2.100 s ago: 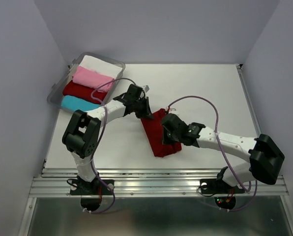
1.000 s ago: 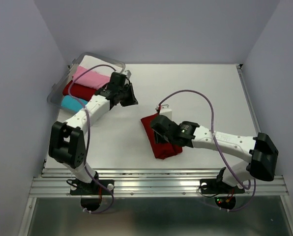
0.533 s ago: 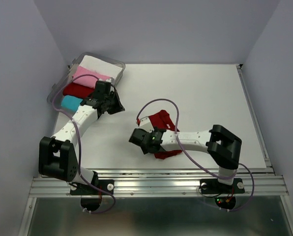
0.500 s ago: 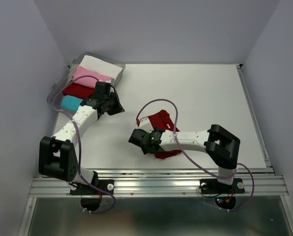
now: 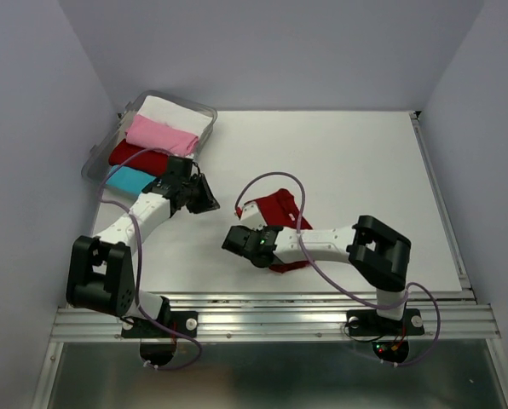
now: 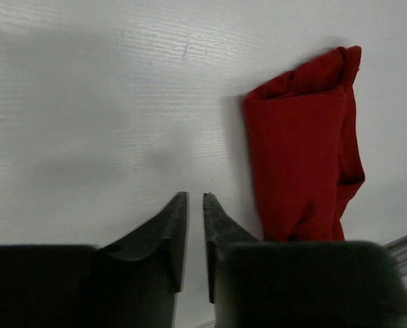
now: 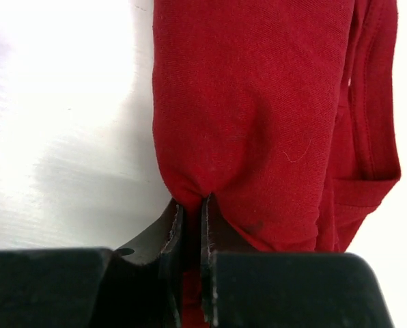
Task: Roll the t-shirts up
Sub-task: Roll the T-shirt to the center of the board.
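Mia: So, where is the red shirt (image 7: 258, 102) right now?

Ben: It lies on the table (image 6: 87, 82), out in front of both arms. It is folded into a long strip, a bit bunched up at one end.

Mia: Who has it?

Ben: The right gripper (image 7: 190, 201) does. Its two jaws are squeezed tight on a little fold at the long left edge of the strip, partway along. You can see the cloth pinched between them.

Mia: And the left gripper (image 6: 195, 198)?

Ben: It holds nothing. Its jaws are only a tiny bit apart, just a thin gap, and under them is bare table. The shirt is off to its right side, near but not touching.

Mia: Which way does the long strip go?

Ben: From the right gripper it goes both ahead of the jaws and back behind them. So it holds the side partway along, not an end.

Mia: Is that good for rolling?

Ben: I think so. To roll it, one end has to turn over and go forward along the strip. The right arm is the closer one, since it is on the shirt. The left one would have to come over sideways to help.

Mia: What about the other shirts?

Ben: A white one (image 5: 173, 111), a pink one (image 5: 160, 135), a dark red one (image 5: 135, 155) and a blue one (image 5: 135, 179) sit side by side in the bin (image 5: 204, 115) at the far left, well apart from this one.
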